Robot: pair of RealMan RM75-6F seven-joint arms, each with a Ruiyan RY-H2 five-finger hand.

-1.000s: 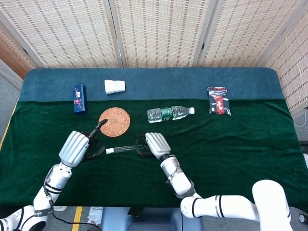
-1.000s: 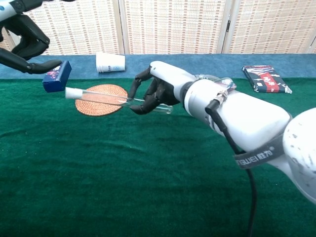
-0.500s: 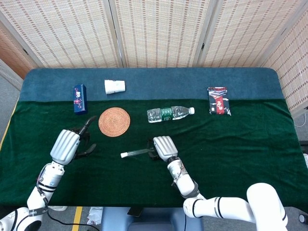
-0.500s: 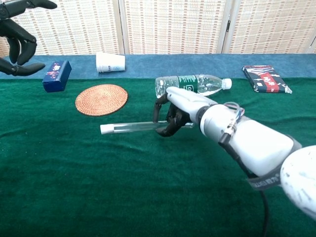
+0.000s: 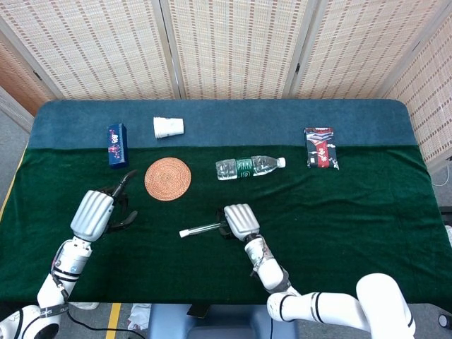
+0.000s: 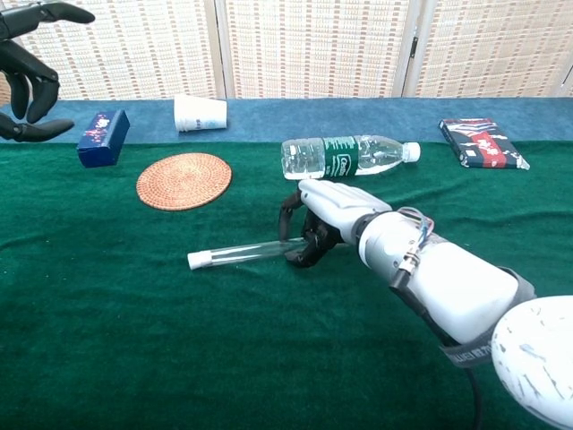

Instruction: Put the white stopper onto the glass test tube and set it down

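The glass test tube [image 6: 246,252] lies nearly flat, low over the green cloth, with the white stopper [image 6: 196,260] on its left end. My right hand [image 6: 320,221] grips the tube's right end, fingers curled around it and down at the cloth. In the head view the test tube [image 5: 203,229] with its stopper [image 5: 183,233] sits left of the right hand [image 5: 240,220]. My left hand [image 5: 97,212] hovers far to the left, fingers apart and holding nothing. In the chest view the left hand [image 6: 27,63] shows at the upper left corner.
A woven coaster [image 5: 168,179] and a water bottle [image 5: 248,167] on its side lie behind the tube. A tipped paper cup [image 5: 169,127] and a blue box [image 5: 117,145] are at the back left, a dark packet [image 5: 320,147] at the back right.
My right hand has brought the stoppered tube down to the cloth and nearer to me. The left hand has drawn away to the left, apart from the tube.
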